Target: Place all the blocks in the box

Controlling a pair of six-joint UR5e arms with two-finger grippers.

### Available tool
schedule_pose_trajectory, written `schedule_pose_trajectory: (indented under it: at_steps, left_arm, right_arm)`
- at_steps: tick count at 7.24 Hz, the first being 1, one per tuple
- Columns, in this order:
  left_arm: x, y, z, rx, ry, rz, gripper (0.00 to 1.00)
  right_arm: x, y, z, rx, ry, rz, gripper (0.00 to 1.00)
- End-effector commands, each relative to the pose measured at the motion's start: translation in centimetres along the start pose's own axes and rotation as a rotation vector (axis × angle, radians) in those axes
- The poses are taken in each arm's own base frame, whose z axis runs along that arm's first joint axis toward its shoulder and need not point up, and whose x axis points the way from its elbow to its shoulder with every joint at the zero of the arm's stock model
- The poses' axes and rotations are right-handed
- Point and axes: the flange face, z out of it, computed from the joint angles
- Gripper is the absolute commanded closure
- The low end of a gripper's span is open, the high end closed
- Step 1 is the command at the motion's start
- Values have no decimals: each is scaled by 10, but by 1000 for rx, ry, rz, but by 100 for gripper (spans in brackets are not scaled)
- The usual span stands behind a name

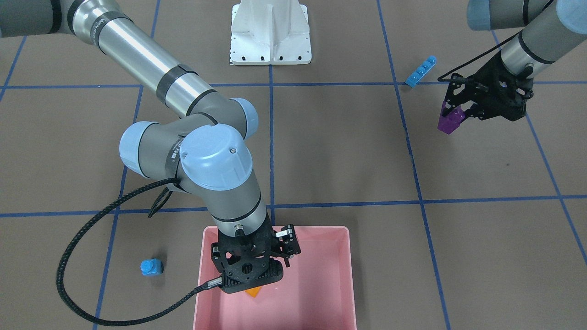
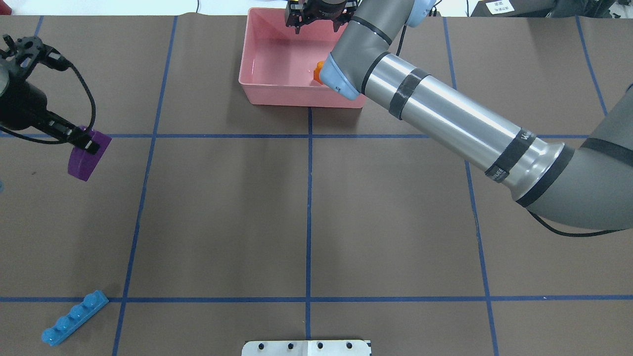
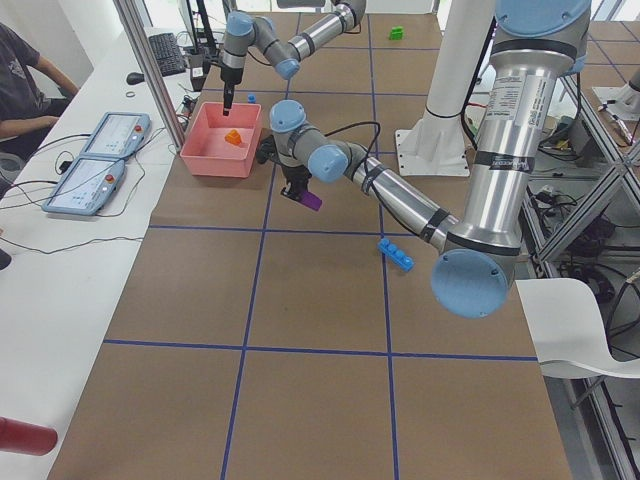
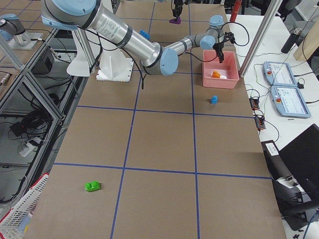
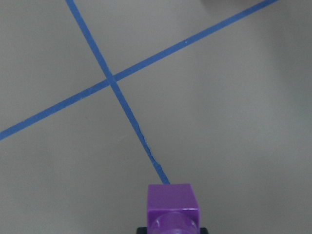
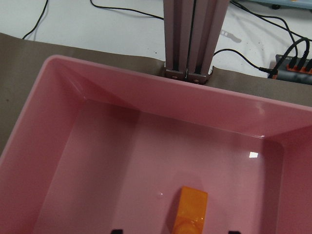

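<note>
Purple sloped block (image 2: 86,160) pinched in left gripper (image 2: 85,143); right gripper (image 2: 319,23) spread wide over orange block (image 6: 191,207) in box (image 6: 97,92).

Five blocks in all: one orange block (image 6: 191,204), one small blue block (image 1: 152,266), one long blue block (image 2: 74,317), one purple block (image 2: 84,165), one green block (image 4: 92,186). One pink box (image 1: 321,279) sits on the desk.

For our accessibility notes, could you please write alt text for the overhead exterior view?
The left gripper holds a purple block at left, while the right gripper hangs open over the pink box, where an orange block lies. A long blue block lies on the table at lower left.
</note>
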Motion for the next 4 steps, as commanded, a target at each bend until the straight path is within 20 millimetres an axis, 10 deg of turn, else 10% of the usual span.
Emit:
schedule_pose_trajectory:
  at_steps: [1, 3, 4]
  left_arm:
    - [55, -54, -36, 108, 49, -196, 100]
    - [62, -82, -36, 229, 107, -259, 100]
    - [74, -125, -33, 328, 159, -354, 100]
  right_arm:
    - [37, -12, -76, -94, -6, 106, 0]
    - [99, -12, -116, -122, 111, 93, 0]
    - [143, -2, -93, -123, 193, 33, 1]
